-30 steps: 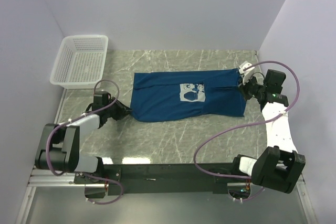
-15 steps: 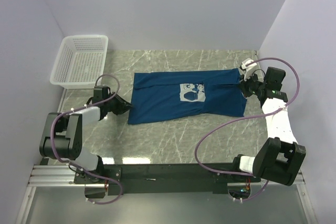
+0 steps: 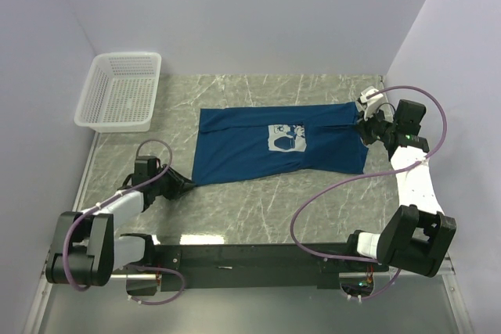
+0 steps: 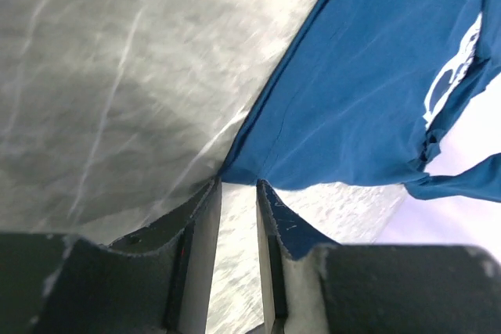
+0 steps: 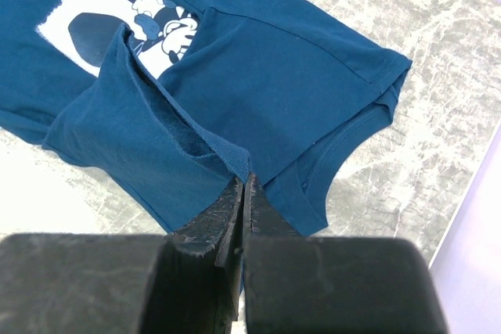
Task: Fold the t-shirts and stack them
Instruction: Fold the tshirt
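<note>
Reaching low over the near-left part of the marbled worktop (image 3: 258, 213), the left gripper (image 3: 186, 186) points at the nearest corner of the dark blue t-shirt (image 3: 250, 158). In the left wrist view its jaws stand a narrow gap apart, with bare worktop showing between them. The shirt corner seems to lie just at their tips rather than between them, though the angle makes that hard to judge.

The t-shirt lies spread flat across the middle of the worktop, long side running left to right. Its pale square cartoon print (image 3: 287, 138) faces up, a little right of the shirt's centre.

At the shirt's right end, farther back, the right gripper (image 3: 363, 124) has its jaws pressed tight on a raised fold of the blue cloth. In the right wrist view that fold rises from beside the print to the jaw tips, and the neck opening (image 5: 344, 146) and a sleeve (image 5: 380, 76) lie flat on the worktop beyond them.

A white mesh basket (image 3: 119, 93) sits at the far-left corner, well apart from the shirt.
</note>
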Tool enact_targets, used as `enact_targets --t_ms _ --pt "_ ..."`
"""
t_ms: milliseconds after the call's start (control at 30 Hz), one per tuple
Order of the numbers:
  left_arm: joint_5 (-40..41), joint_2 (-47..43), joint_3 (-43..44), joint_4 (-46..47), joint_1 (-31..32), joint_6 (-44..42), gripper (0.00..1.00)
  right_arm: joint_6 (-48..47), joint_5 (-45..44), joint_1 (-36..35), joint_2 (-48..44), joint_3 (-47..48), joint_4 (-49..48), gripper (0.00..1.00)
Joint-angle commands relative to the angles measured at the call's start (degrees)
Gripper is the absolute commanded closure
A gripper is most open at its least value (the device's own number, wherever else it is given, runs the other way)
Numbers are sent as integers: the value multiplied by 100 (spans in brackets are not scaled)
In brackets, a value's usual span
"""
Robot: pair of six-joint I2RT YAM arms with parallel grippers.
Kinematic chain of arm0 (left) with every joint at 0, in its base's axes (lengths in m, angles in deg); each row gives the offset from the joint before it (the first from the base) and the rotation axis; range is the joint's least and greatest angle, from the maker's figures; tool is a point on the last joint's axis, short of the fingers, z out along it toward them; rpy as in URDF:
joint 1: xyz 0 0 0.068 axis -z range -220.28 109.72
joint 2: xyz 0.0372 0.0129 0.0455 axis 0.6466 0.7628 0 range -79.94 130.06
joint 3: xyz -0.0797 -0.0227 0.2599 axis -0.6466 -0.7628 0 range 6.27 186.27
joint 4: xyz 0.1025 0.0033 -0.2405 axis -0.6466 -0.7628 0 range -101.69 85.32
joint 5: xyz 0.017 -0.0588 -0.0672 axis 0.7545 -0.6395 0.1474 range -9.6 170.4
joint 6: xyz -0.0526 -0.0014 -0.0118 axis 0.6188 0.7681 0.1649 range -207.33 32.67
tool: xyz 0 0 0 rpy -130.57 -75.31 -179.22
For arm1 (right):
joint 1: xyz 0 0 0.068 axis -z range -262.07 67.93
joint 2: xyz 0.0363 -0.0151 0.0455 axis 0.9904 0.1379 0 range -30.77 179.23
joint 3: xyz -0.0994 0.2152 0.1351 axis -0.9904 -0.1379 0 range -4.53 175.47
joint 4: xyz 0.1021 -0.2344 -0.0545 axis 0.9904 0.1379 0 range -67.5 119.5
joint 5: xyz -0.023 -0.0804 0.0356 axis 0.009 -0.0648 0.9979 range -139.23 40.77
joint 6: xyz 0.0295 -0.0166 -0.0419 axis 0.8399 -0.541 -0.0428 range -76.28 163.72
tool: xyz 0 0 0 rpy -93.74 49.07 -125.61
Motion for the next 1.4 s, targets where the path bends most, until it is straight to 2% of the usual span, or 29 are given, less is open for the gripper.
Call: enact_targets --t_ms 0,233,300,333,400,467,600,700,733,833,967,1367 --pt "113 234 91 280 3 157 69 62 120 41 -49 191 -188 100" --pt "131 920 522 228 29 17 71 -52 68 41 -154 138 -91 100" --pt "157 903 496 219 29 -44 75 -61 59 41 -163 138 -91 100" --pt "140 859 478 245 29 -36 82 -61 68 50 -146 138 -100 100" --pt "166 789 443 263 29 -45 87 -44 77 41 -146 156 -82 100" --pt "183 683 443 263 29 -45 97 -52 85 41 -146 156 -73 100" --pt "193 411 504 140 29 -71 99 -70 85 41 -172 173 -47 100" --pt "70 69 470 0 29 -115 85 -88 77 41 -189 156 -29 100" --pt "78 -150 443 -61 29 -115 73 -96 77 41 -190 147 -38 100" --pt "157 -546 242 -369 29 -159 58 -79 103 41 -198 121 -56 100" --pt "175 -609 57 -397 29 -185 57 -53 138 41 -163 129 -82 100" --pt "262 489 197 210 29 -299 57 -97 120 41 -181 112 -38 100"
